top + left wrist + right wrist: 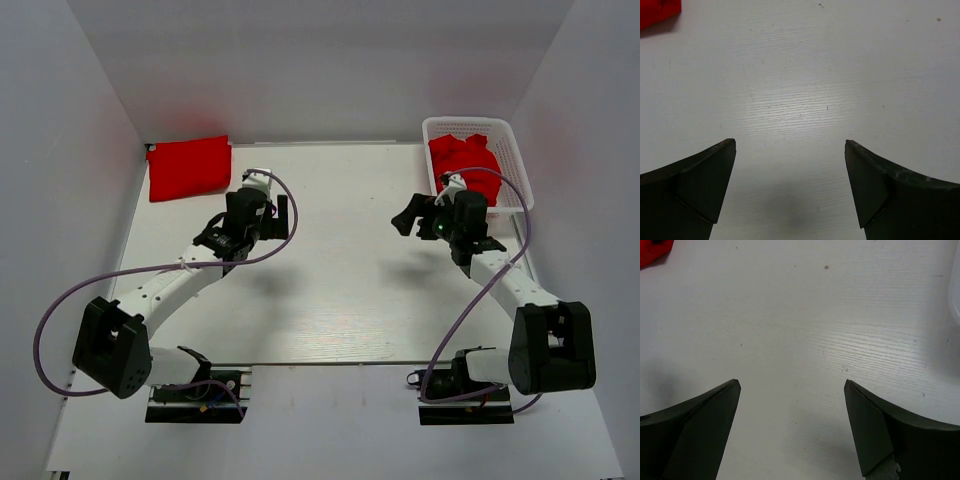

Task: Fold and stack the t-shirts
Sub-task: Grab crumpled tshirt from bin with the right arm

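progress: one bright red cloth t-shirt [189,167] lies folded at the far left corner of the white table [330,290]. crumpled red t-shirts [463,160] sit unfolded in the white plastic lattice basket [518,170]. left gripper [790,145] and right gripper [792,385] are spread wide and hold nothing.

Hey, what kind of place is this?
Likely a robotics lab test cell: white walls enclose a white table, two arms bolted at its near edge, a folded red t-shirt, more t-shirts in a basket.

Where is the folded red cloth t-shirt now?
In the top view, the folded red cloth t-shirt lies at the far-left corner of the table, beyond the left gripper.
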Controlling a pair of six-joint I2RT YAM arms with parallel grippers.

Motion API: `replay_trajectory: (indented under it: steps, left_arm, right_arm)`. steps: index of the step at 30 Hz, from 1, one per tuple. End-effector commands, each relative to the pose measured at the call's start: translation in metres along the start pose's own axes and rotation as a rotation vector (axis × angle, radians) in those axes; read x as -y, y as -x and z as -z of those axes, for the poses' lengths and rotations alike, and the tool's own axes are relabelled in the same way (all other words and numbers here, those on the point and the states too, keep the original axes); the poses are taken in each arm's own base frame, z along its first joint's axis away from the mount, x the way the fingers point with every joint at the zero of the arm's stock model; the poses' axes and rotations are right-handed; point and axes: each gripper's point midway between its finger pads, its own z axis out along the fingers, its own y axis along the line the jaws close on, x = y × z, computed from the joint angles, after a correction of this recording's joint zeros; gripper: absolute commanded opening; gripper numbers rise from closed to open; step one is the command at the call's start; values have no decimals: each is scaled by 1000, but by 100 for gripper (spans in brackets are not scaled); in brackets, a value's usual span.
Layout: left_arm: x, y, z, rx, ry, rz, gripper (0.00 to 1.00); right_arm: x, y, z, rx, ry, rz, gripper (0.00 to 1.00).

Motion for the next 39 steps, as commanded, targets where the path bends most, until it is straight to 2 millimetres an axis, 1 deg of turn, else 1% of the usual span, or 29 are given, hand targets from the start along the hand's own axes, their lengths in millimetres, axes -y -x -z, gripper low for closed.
replay_trajectory:
  steps: [1, 2, 6, 8, 10, 11, 12, 13, 14, 15, 16, 17, 18, 19, 20, 21, 22, 23, 24, 25, 26, 27, 28, 30, 31, 32, 35, 36, 39]
  left_arm:
    - [2, 15, 12, 73, -31, -2, 100]
    - [2, 9, 10, 67, -29, -3, 100]
    - [1, 6, 14, 74, -40, -21, 100]
    - [1, 6, 11, 75, -40, -20, 100]
    - [2, 0, 9, 52, -44, -28, 100]
    - [2, -6, 6, 32, -39, -34, 100]
    - [4, -6, 6, 30, -48, -21, 100]
    - [4, -6, 6, 30, -48, -21, 100]
    - [6, -8, 5, 33, -59, -19, 100]
    - [9, -10, 3, 34, -86, 0, 100]
    - [9, -8, 3, 43, -88, 2, 100]
    - [9, -7, 3, 43, -88, 2, 100]
    - [9, -13, 1, 23, -83, -4, 100]
    - [6, -20, -2, 0, -65, -11, 100]
    - [5, -20, -2, 0, -65, -11, 100]
    - [3, -23, -5, -9, -44, -6, 100]
    - [2, -26, -5, -20, -41, -9, 100]
    - [0, -30, -8, -32, -29, -14, 100]
    - [0, -28, -7, -32, -28, -14, 100]
    - [1, -28, -10, -38, -27, -15, 100]
    - [1, -32, -13, -51, -24, -19, 100]
    - [3, -33, -13, -53, -33, -19, 100]
    - [4, -33, -15, -57, -32, -21, 100]
    - [5, -32, -17, -59, -31, -21, 100]
    - [5, -34, -19, -67, -29, -24, 100]
    - [5, -31, -18, -66, -30, -23, 100]
    - [5, -31, -18, -66, -29, -14, 100]
    - [5, -31, -18, -66, -29, -14, 100]
    - [5, -29, -14, -53, -32, -10, 100]
  right_arm:
    - [-7, 30, 5, 113, 14, 64, 90]
    - [-4, 28, 3, 106, -6, 55, 90]
    - [0, 33, -9, 76, -28, 47, 90]
    - [8, 55, -11, 114, -81, 37, 90]
    - [41, 68, -16, 127, -267, 4, 90]
    - [49, 88, -12, 141, -338, -2, 90]
    - [73, 66, -20, 38, -430, -4, 90]
    - [88, 110, -6, 113, -586, 6, 90]
    - [100, 106, -13, 77, -639, 6, 90]
    - [123, 135, -9, 84, -766, 9, 90]
    - [123, 135, -9, 84, -767, 9, 90]
    - [151, 119, -21, 20, -833, 3, 90]
    - [152, 153, -20, 88, -834, -25, 90]
    - [173, 140, -32, 31, -845, -47, 90]
    - [173, 145, -38, 33, -829, -45, 90]
    - [176, 165, -43, 61, -818, -34, 90]
    - [187, 169, -44, 57, -802, -36, 90]
    - [191, 177, -50, 63, -789, -26, 90]
    - [205, 164, -56, 12, -801, -36, 90]
    - [201, 176, -59, 16, -776, -18, 90]
    - [205, 172, -67, -14, -767, -18, 90]
    - [207, 169, -68, -33, -771, -18, 90]
    - [208, 174, -66, -28, -773, -9, 90]
    - [213, 167, -70, -43, -773, -13, 90]
    - [215, 163, -71, -55, -772, -14, 87]
    - [216, 162, -70, -54, -771, -18, 76]
    - [214, 167, -69, -40, -754, -18, 22]
    - [207, 177, -63, -19, -747, -12, 0]
    - [197, 196, -55, 43, -728, 5, 0]
